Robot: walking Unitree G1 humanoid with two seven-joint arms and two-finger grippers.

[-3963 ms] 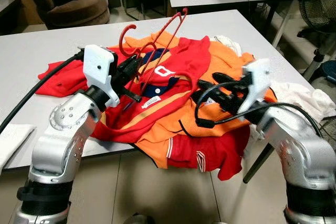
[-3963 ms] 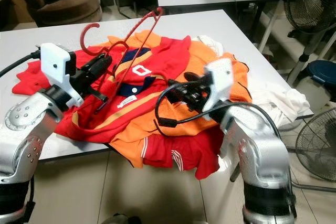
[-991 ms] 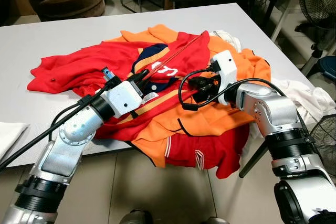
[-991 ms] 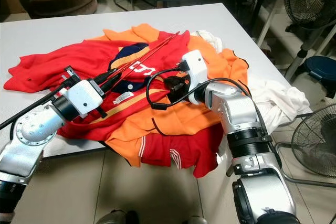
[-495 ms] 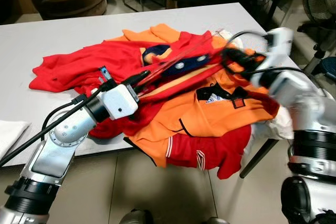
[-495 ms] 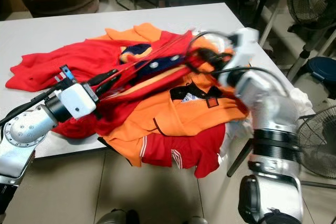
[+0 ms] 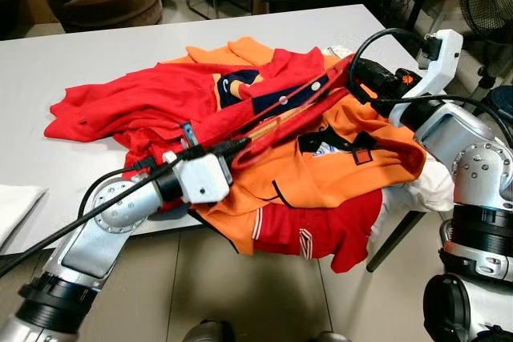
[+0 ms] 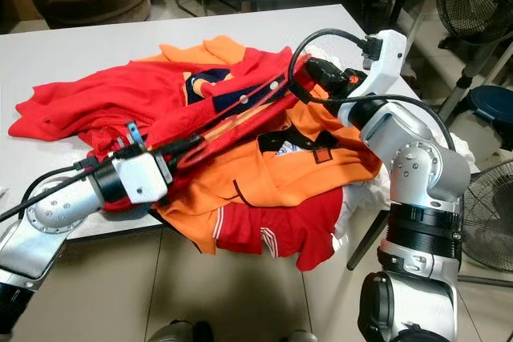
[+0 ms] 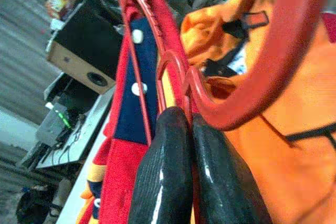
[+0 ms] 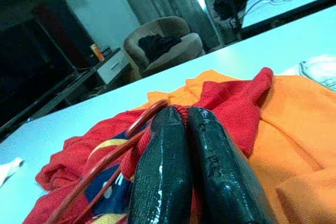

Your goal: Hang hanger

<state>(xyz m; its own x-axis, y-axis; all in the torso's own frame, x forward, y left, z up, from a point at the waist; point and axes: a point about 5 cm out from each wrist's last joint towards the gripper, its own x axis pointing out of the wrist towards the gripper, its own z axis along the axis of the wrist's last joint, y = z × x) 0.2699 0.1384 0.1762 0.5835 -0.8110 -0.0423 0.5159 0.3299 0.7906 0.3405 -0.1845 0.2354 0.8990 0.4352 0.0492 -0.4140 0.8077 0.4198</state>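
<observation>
Left gripper [image 9: 181, 121] is clamped on thin, stiff, light hanger [image 7: 276, 122] w/ right gripper [image 10: 184, 116] pinching limp red shirt [image 7: 152, 94] collar; best hold hanger near hook.

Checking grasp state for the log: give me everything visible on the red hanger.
The red hanger is a thin, plastic-looking frame, lying low and slanted across the pile of red and orange shirts on the white table. Its curved hook end sits at the left gripper, whose fingers are shut on it. The far end lies over the red shirt with the navy button placket, and there the right gripper pinches red cloth beside the hanger. It is stretched between the two grippers.
</observation>
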